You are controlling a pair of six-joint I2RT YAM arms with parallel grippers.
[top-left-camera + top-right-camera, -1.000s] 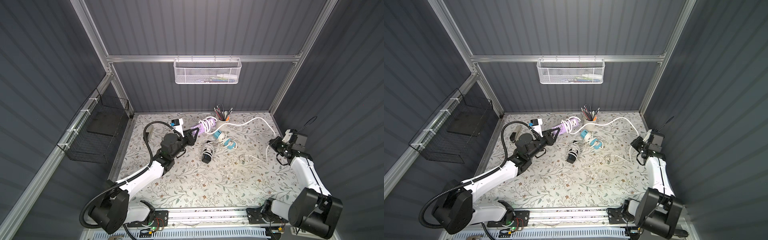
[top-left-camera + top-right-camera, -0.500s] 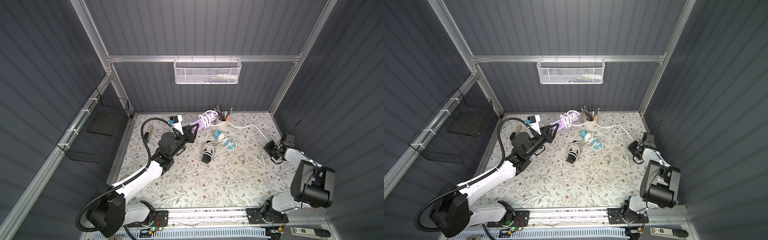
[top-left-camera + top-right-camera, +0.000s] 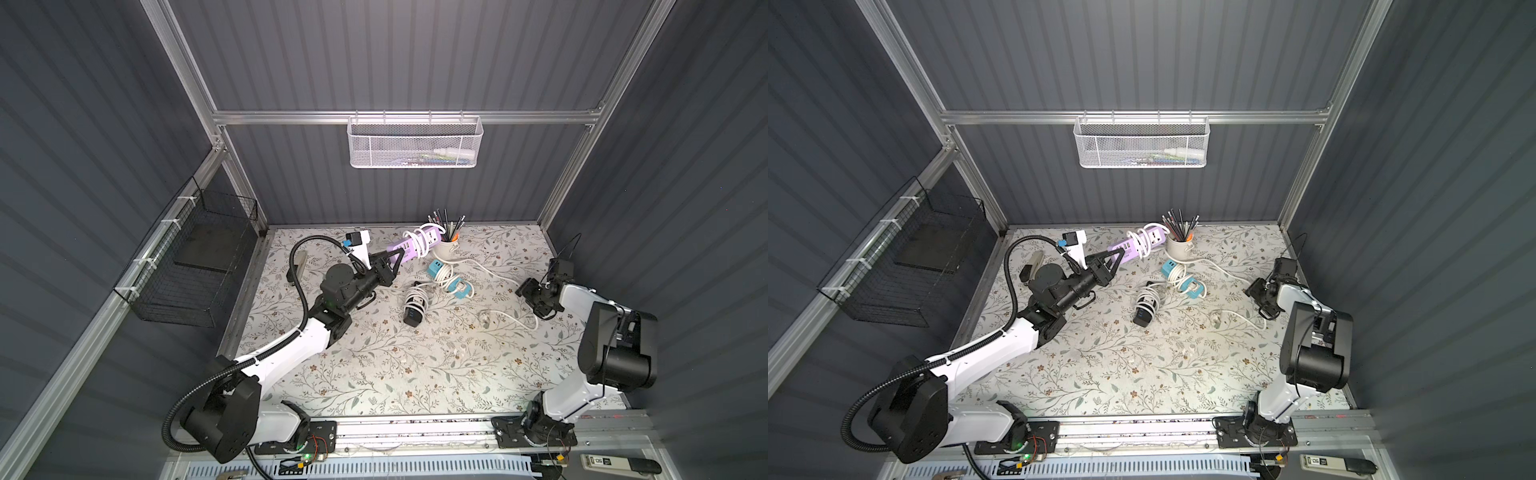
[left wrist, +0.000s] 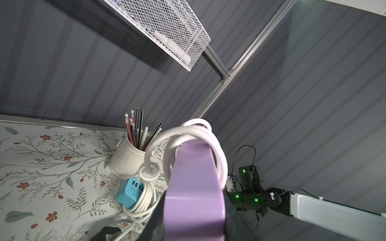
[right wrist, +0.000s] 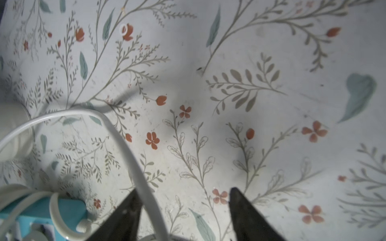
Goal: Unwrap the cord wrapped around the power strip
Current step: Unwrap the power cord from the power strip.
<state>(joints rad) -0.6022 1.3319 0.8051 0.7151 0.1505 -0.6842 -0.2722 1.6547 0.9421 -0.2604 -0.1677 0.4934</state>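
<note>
My left gripper point(image 3: 394, 261) point(image 3: 1118, 258) is shut on the near end of the purple power strip point(image 3: 409, 248) point(image 3: 1133, 249) point(image 4: 194, 187), holding it tilted above the back of the table. A few loose loops of white cord point(image 3: 420, 243) point(image 3: 1144, 242) point(image 4: 195, 129) still ring the strip. The cord drops past the cup and runs slack over the table to the right. My right gripper point(image 3: 528, 298) point(image 3: 1257, 300) point(image 5: 184, 189) stands open low over the table at the right. In the right wrist view the cord point(image 5: 125, 141) passes loose between its fingers, close to one of them.
A white cup of pencils point(image 3: 446, 249) stands just behind the strip. A blue power strip point(image 3: 451, 279) and a black one point(image 3: 415, 308), both cord-wrapped, lie mid-table. A white mesh basket point(image 3: 413, 141) hangs on the back wall, a black wire basket point(image 3: 195, 257) on the left wall.
My right gripper has opened and let go of the cord, which now lies slack on the table. The left gripper has lifted the strip slightly up and back.
</note>
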